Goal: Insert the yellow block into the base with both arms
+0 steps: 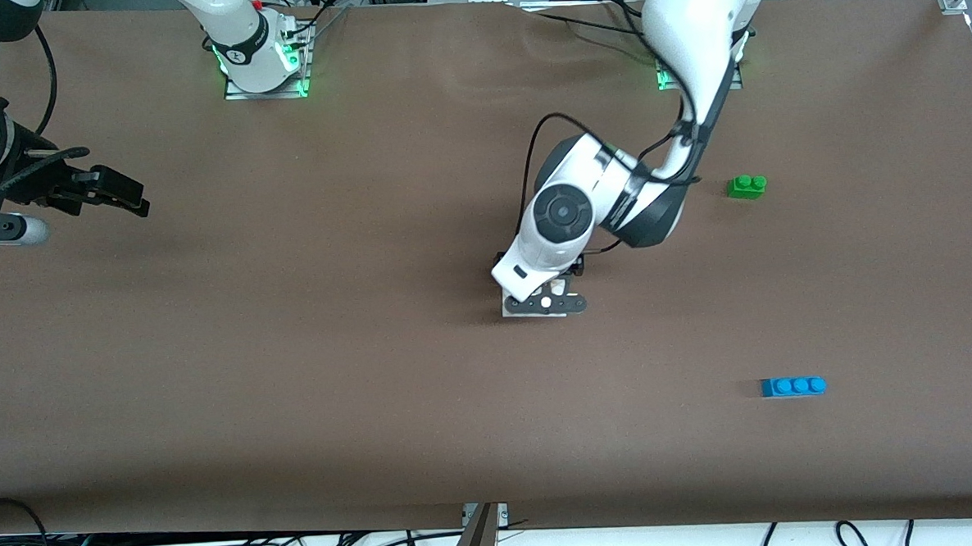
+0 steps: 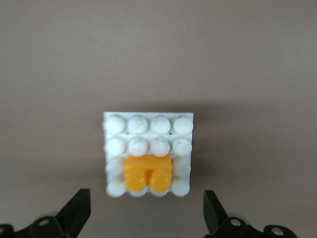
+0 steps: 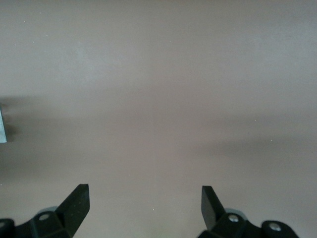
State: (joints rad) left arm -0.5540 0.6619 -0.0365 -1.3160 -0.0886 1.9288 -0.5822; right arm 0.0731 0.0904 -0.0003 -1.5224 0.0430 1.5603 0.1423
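The left hand (image 2: pixel 146 210) hangs low over the base (image 2: pixel 148 124), a flat white square plate with a grid of round studs that lies on the brown surface (image 1: pixel 294 380) near its middle. Its two black fingers (image 2: pixel 77 210) are spread wide apart and pinch nothing; in the left wrist view the plate shows between the two fingertips and past them, clear of both. The yellow block (image 2: pixel 148 172) sits on the base, pressed down among the studs in the rows closest to this hand, centred across the plate's width, with white studs flanking it on both sides and two full rows of bare studs on the part of the plate farther from the hand. In the front view the left arm's wrist covers most of the plate, so only an edge of the base (image 1: pixel 510 308) shows under the left hand (image 1: pixel 549 301), and the block cannot be seen there. The right hand (image 1: pixel 126 198) waits at the right arm's end of the surface, well apart from the base, its fingers (image 3: pixel 74 206) also spread and holding nothing, with only bare surface below them. A green brick (image 1: pixel 746 186) and a blue brick (image 1: pixel 793 386) lie toward the left arm's end of the surface, both well apart from the left hand, the blue one nearer the front camera than the green one.
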